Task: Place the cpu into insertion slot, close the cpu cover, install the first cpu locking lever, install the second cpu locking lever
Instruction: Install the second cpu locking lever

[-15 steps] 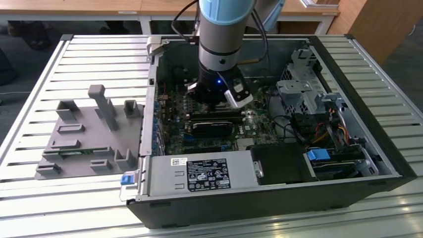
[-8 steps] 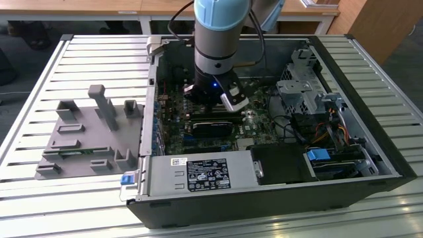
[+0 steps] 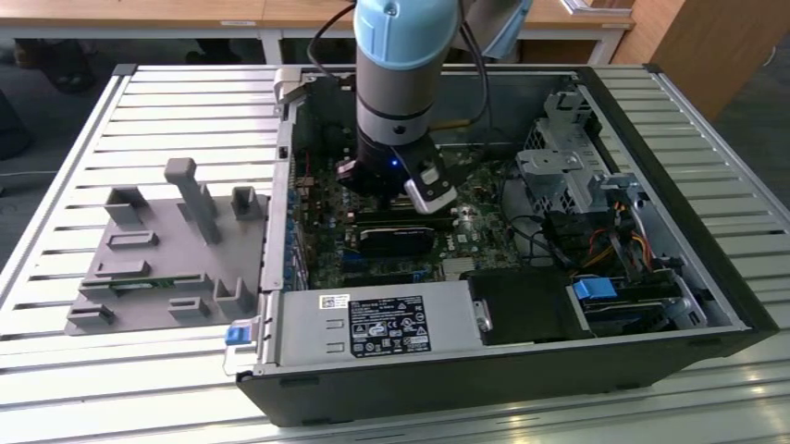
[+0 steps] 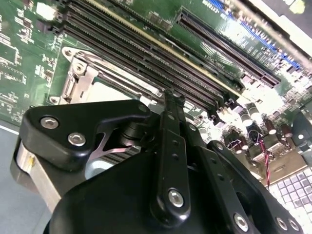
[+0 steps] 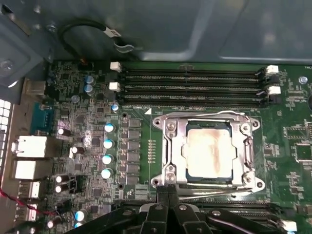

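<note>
First wrist view shows the cpu (image 5: 208, 155) seated under the cpu cover (image 5: 209, 152), just beyond the closed, empty tool (image 5: 168, 191).

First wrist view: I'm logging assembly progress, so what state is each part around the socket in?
Pale silver-grey square cpu: seated in the socket, top smeared.
Silver-grey metal frame cpu cover: closed flat over the chip's edges.
Long black memory slots: empty beyond the socket; one on the gripper's side holds a memory module.
Black gripper: at the socket's edge, fingers together.
</note>
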Controlling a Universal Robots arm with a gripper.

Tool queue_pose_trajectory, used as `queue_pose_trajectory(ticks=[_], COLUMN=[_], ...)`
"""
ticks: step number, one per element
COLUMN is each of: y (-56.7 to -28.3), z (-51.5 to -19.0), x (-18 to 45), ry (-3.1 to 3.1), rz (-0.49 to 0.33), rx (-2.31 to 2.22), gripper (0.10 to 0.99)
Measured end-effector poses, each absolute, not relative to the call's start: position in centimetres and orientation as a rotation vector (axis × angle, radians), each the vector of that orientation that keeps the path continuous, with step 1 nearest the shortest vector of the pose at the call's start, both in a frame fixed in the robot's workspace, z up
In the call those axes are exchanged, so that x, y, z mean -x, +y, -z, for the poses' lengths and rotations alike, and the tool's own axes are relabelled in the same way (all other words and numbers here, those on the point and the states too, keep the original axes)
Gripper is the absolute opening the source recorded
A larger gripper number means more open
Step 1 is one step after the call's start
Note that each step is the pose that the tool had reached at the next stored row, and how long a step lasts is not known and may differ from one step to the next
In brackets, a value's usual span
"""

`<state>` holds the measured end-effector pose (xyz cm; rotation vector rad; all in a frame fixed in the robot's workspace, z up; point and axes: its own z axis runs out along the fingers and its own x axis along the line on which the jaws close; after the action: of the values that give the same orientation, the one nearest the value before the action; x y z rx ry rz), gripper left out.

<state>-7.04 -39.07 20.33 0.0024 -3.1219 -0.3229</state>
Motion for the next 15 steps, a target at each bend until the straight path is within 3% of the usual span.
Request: queue_pose_trajectory(ticks=[15], y=[-39.07], z=[-19.29], x=[7.5], ry=[-3.113], rz=[0.398], rx=[-0.003], gripper=[0.106])
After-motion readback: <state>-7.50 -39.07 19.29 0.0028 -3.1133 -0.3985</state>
